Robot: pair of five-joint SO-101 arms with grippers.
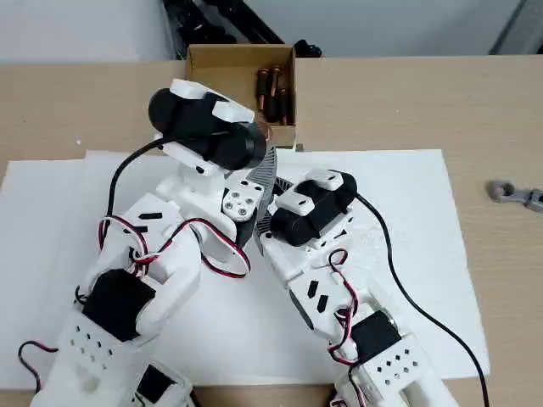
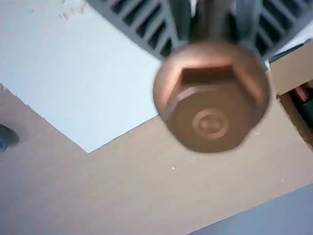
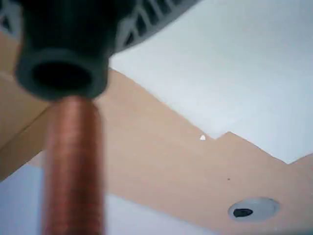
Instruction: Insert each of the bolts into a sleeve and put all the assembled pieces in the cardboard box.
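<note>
Copper hex-headed bolt [image 2: 211, 98] meets black cylindrical sleeve [image 3: 63, 54] above the bench [image 1: 424, 93].
Left claw [image 2: 212, 22] clenches the bolt's shank, right claw [image 3: 68, 24] the sleeve; threaded tip at its opening, near the cardboard box [image 1: 225, 80].

Wooden table [image 1: 68, 102], large white sheet [image 1: 424, 195] spread across its middle, small metal clip [image 1: 512, 193] at the right — on bare wood, black gear [image 1: 204, 21] beyond the far edge.

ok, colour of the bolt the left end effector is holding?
Copper-coloured bolt; shows best in the left wrist view.
</note>
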